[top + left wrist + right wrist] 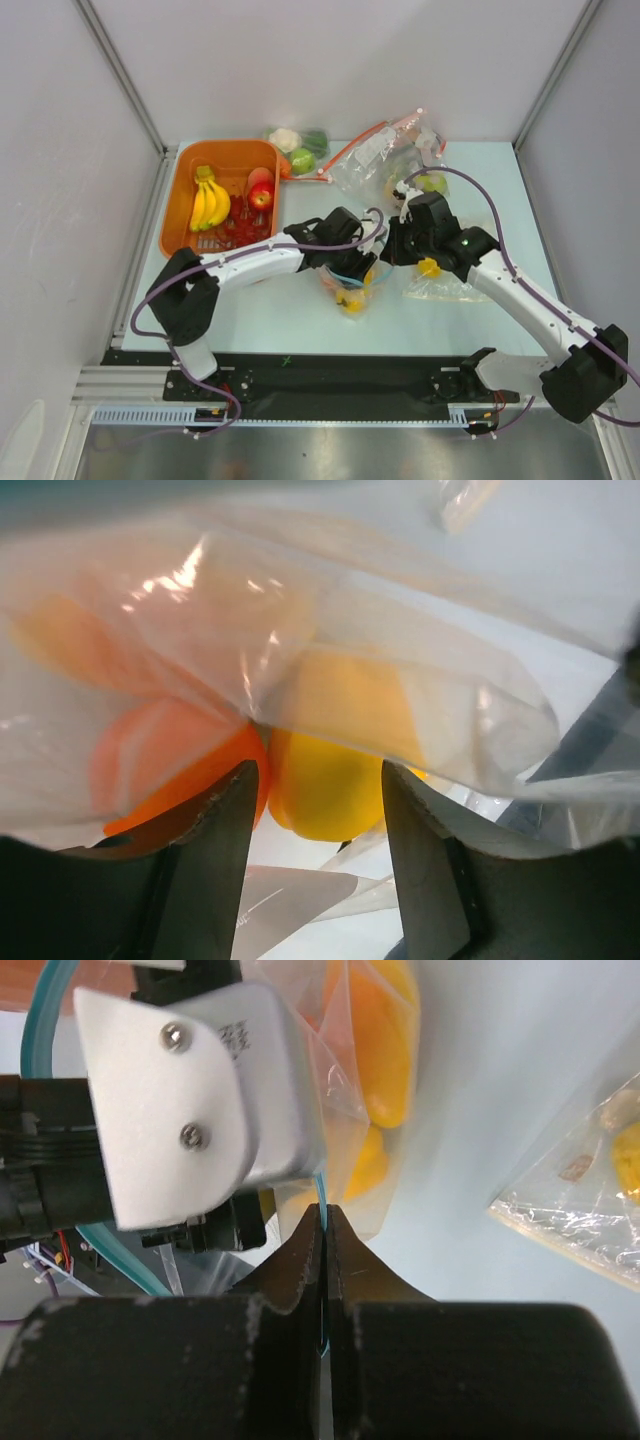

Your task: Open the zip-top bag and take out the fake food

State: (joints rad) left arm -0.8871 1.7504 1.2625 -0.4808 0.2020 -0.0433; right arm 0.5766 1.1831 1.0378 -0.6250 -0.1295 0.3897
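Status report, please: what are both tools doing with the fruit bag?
Right tool shut on zip-top bag's teal strip. Left tool open at bag. Fake food inside. Other bag nearby.

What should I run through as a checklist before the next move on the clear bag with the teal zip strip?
1. The right gripper is shut on the teal-blue zip strip of the clear crinkly plastic bag: ok.
2. The left gripper is open, jaws apart: ok.
3. The yellow plastic fruit sits in line with the gap between the left fingers: ok.
4. Bag mouth wide enough to reach in: ok, since the top view shows the left gripper reaching into the opening.
5. Fake food out of the bag: not ok. The yellow fruit and the orange plastic fruit lie behind the film.
6. The second clear bag lies apart from the held one: ok.
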